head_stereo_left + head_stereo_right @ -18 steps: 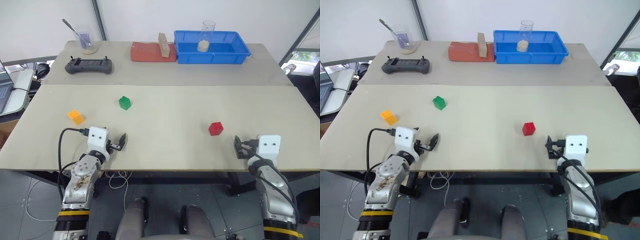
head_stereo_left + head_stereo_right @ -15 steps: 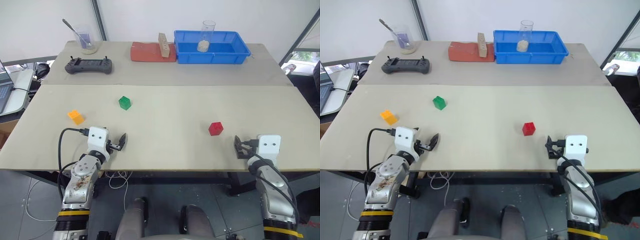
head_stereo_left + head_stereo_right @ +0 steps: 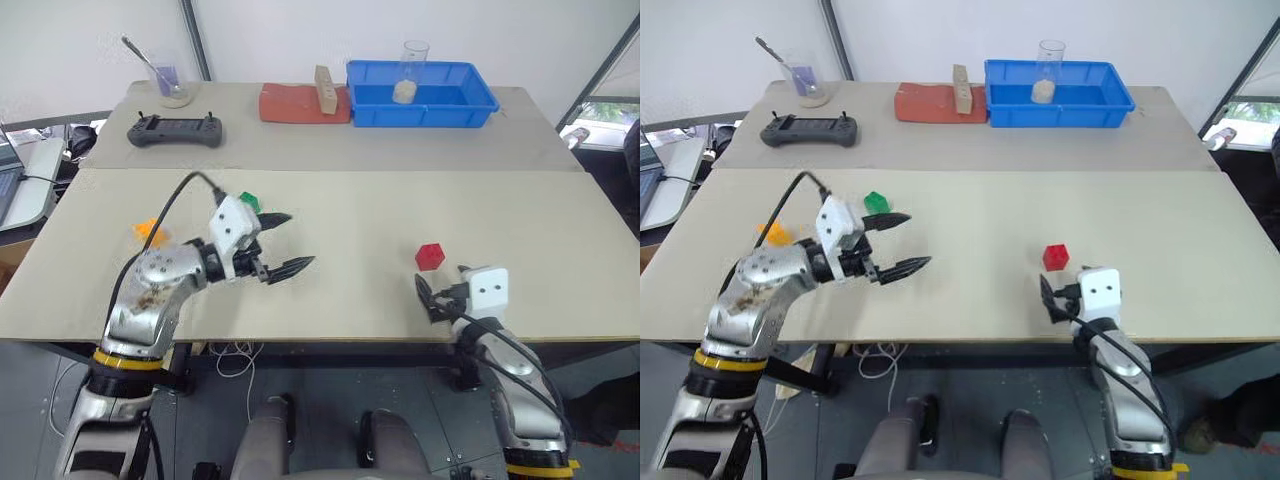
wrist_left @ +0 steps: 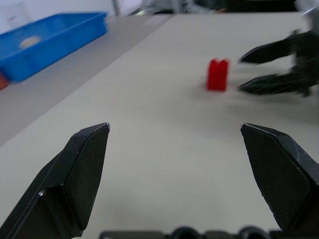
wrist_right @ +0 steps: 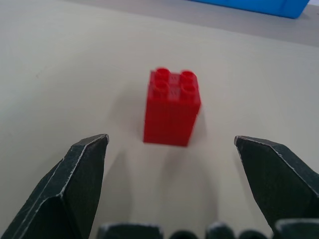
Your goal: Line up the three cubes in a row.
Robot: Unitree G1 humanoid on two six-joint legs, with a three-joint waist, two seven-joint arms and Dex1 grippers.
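**Both grippers open, three cubes still scattered**

The left gripper [image 3: 283, 243] hangs above the table [image 3: 400, 210] with its two black fingers spread wide and nothing between them. Just behind it sits the green cube [image 3: 248, 200], partly hidden by the wrist. The orange cube [image 3: 148, 231] lies farther out toward the table's left side, partly covered by the arm and its cable.

The right gripper [image 3: 424, 293] sits low near the front edge, its fingers also spread and empty. The red cube [image 5: 172, 106] stands upright just ahead of it, centred on the gap between the fingers but not touching either (its studded top faces up).

The red cube is well apart from the other two, so no row is formed. At the back stand a blue bin [image 3: 420, 95], a black controller [image 3: 175, 130] and a reddish pad [image 3: 295, 103].
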